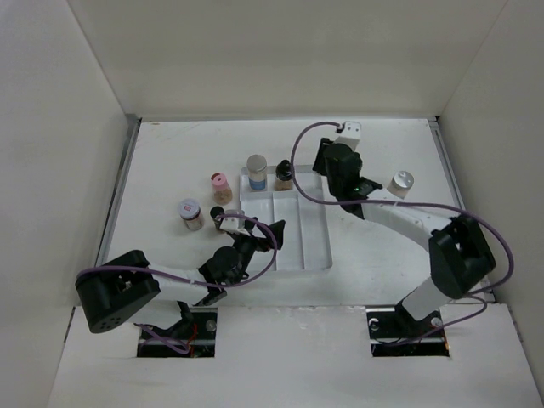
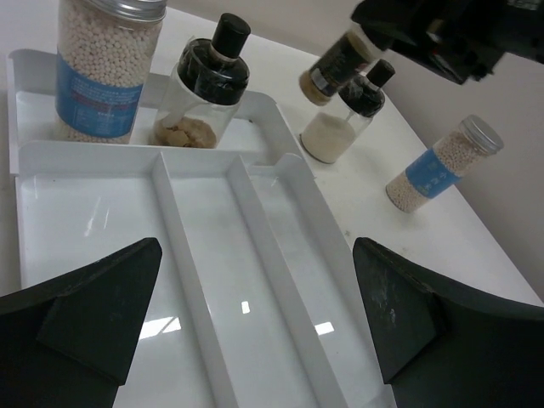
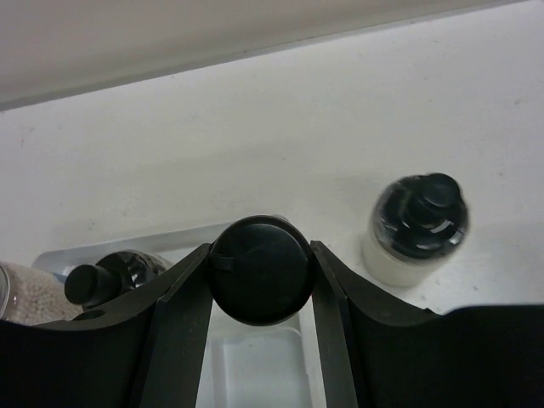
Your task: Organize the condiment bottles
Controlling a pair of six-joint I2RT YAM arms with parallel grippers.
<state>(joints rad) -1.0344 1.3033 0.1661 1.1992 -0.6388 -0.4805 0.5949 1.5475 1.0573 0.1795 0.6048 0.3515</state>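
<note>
My right gripper (image 3: 259, 272) is shut on the black cap of a condiment bottle (image 3: 259, 255) with a dark label (image 2: 337, 65), held just above the far right corner of the white divided tray (image 2: 85, 221). In the top view that gripper (image 1: 330, 161) hides the bottle. Next to it on the table stands a black-capped bottle of white contents (image 3: 415, 228). A blue-labelled jar (image 1: 257, 170) and a black-capped bottle with brown contents (image 1: 284, 177) stand in the tray's far compartment. My left gripper (image 2: 255, 255) hangs open over the tray's long compartments, holding nothing.
A pink-capped jar (image 1: 221, 187) and a silver-capped jar (image 1: 191, 212) stand on the table left of the tray (image 1: 314, 255). Another silver-capped, blue-labelled jar (image 1: 400, 183) stands to the right of my right gripper. White walls enclose the table on three sides.
</note>
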